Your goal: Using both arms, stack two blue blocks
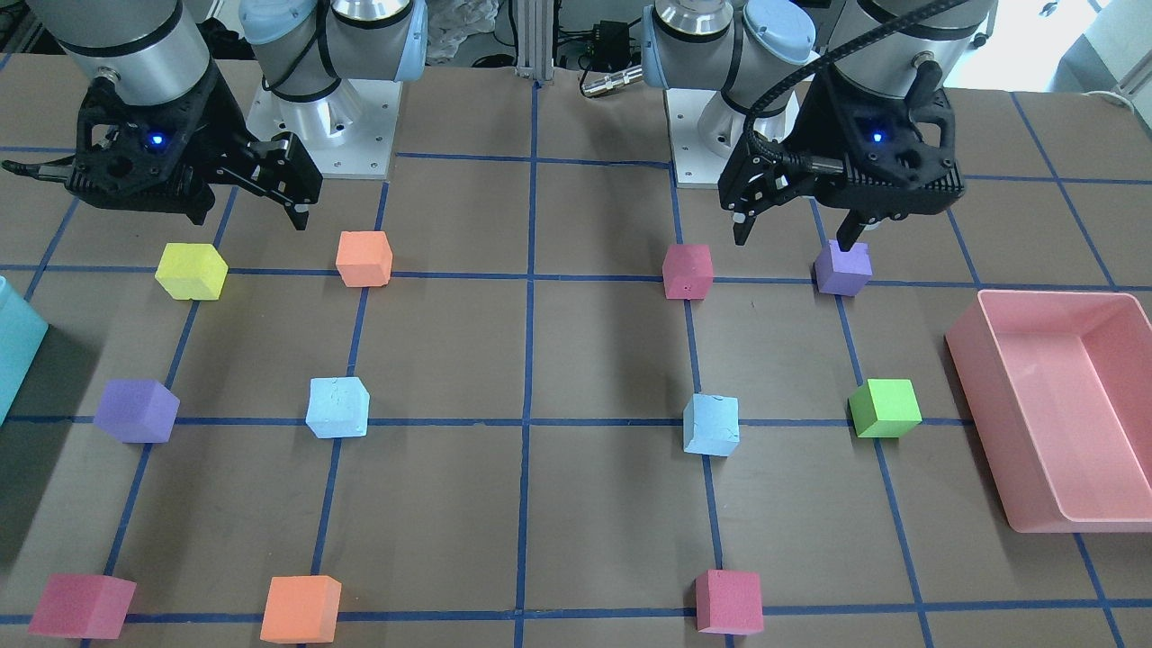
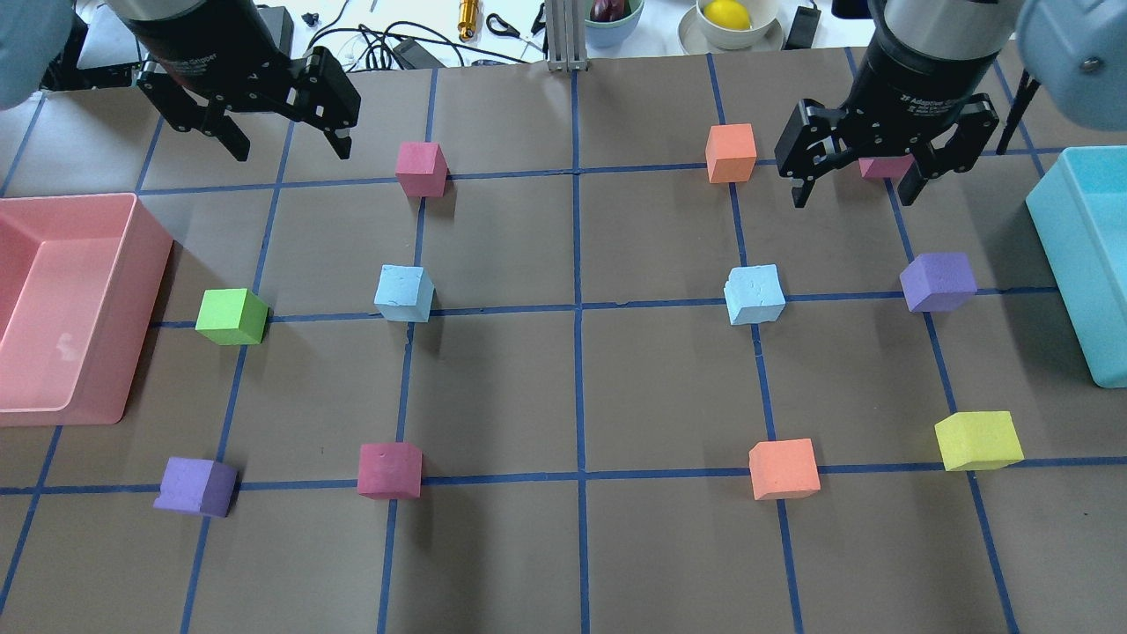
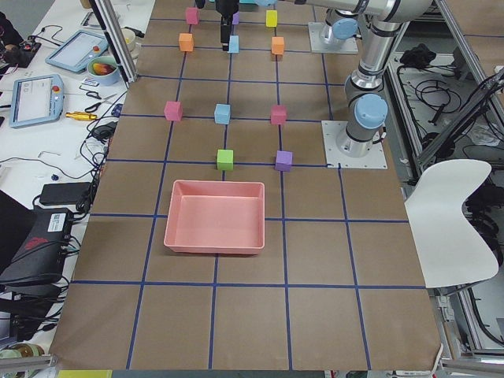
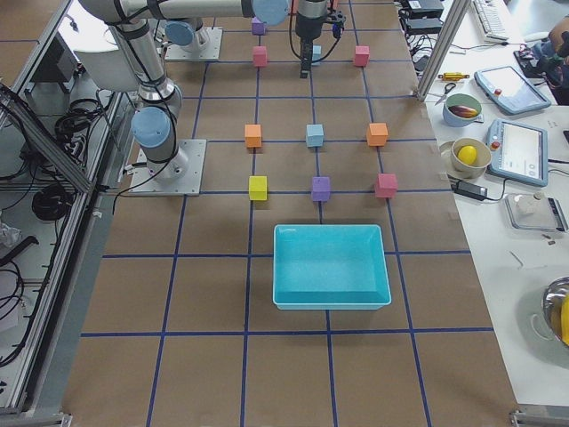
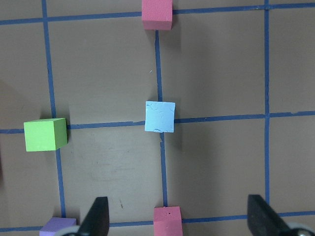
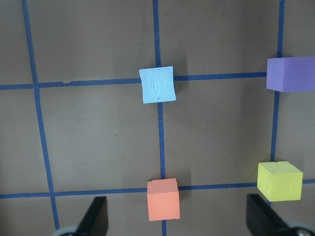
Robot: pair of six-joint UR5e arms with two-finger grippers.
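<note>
Two pale blue blocks sit on the brown mat. One is left of centre (image 2: 404, 293), the other right of centre (image 2: 755, 295). My left gripper (image 2: 289, 145) hangs open and empty high over the far left of the table, away from the left blue block (image 5: 160, 117), which lies ahead of its fingers (image 5: 97, 219). My right gripper (image 2: 854, 195) hangs open and empty over the far right. The right blue block (image 6: 157, 84) lies ahead of its fingers (image 6: 96, 216). Both blue blocks also show in the front view, the left one (image 1: 711, 424) and the right one (image 1: 337, 407).
A pink bin (image 2: 145, 291) stands at the left edge and a teal bin (image 2: 1048, 229) at the right edge. Green (image 2: 232, 316), purple (image 2: 938, 282), pink (image 2: 421, 169), orange (image 2: 784, 469) and yellow (image 2: 978, 440) cubes sit on the grid crossings around the blue blocks.
</note>
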